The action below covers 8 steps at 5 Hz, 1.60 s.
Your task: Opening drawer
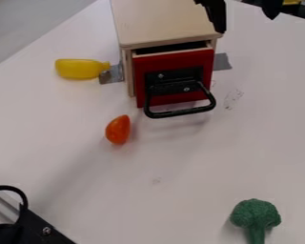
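At the upper right of the camera view, the black gripper [245, 24] hangs over the right side of the wooden box [161, 19], its two fingers spread wide with nothing between them. The drawer [173, 59] has a red front that stands slightly forward of the box, and a dark gap shows along its top. A black loop handle [180, 112] sticks out from the front. The gripper is above and to the right of this handle, apart from it.
Left of the box lies a yellow toy [80, 68], with grey tape [112, 74] beside it. An orange piece [118, 129] lies before the drawer. Green toy broccoli [256, 218] is at the lower right, and a black metal part [34, 228] at the lower left.
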Motion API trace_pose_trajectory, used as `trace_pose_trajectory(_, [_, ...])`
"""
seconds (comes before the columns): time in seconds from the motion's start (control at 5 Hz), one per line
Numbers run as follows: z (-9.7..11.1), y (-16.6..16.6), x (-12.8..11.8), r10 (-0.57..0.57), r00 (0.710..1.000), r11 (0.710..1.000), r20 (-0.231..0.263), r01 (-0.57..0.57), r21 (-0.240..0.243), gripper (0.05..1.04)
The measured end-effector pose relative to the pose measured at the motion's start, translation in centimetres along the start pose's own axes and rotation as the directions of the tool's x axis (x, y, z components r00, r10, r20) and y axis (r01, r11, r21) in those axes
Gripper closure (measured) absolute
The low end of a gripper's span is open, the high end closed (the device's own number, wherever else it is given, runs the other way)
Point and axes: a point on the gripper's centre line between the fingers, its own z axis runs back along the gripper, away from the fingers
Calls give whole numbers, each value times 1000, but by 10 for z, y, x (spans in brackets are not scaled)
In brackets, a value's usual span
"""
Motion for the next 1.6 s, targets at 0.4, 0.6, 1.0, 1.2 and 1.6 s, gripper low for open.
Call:
trace_pose_trajectory(0.4, [-18, 4, -1, 140, 990, 989, 22, -141, 37, 83])
trace_pose_trajectory(0.6, [-27, 6, -4, 273, 961, 961, 43, -274, 37, 83])
trace_pose_trajectory(1.0, [-37, 5, -17, 533, 842, 843, 84, -537, 30, 83])
trace_pose_trajectory(1.2, [-43, 9, -19, 628, 773, 775, 87, -632, 22, 83])
trace_pose_trajectory(1.6, [-57, 30, -14, 689, 717, 717, 107, -696, 40, 83])
